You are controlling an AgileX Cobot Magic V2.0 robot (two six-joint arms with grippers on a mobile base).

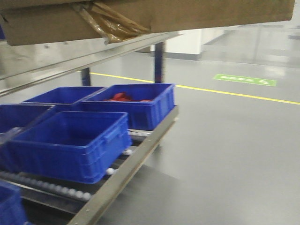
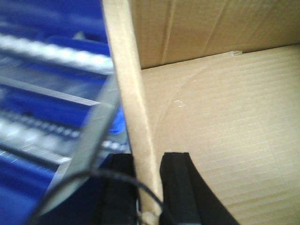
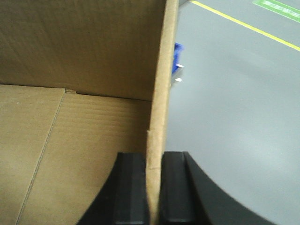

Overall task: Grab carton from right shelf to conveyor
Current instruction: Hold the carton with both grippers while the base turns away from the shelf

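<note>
The brown carton (image 1: 150, 16) fills the top of the front view, held in the air above the rack. My left gripper (image 2: 149, 164) is shut on the carton's left wall (image 2: 129, 93), one finger inside, one outside. My right gripper (image 3: 153, 161) is shut on the carton's right wall (image 3: 161, 84) the same way. The carton's open inside shows in both wrist views (image 2: 225, 122) (image 3: 70, 140). The conveyor's rollers (image 1: 61, 190) run below the blue bins at lower left.
Several blue bins (image 1: 70, 140) sit on the roller rack; one at the back (image 1: 136, 103) holds red items. The rack's metal rail (image 1: 131, 168) runs diagonally. Grey floor (image 1: 234, 154) with a yellow line (image 1: 234, 93) lies to the right.
</note>
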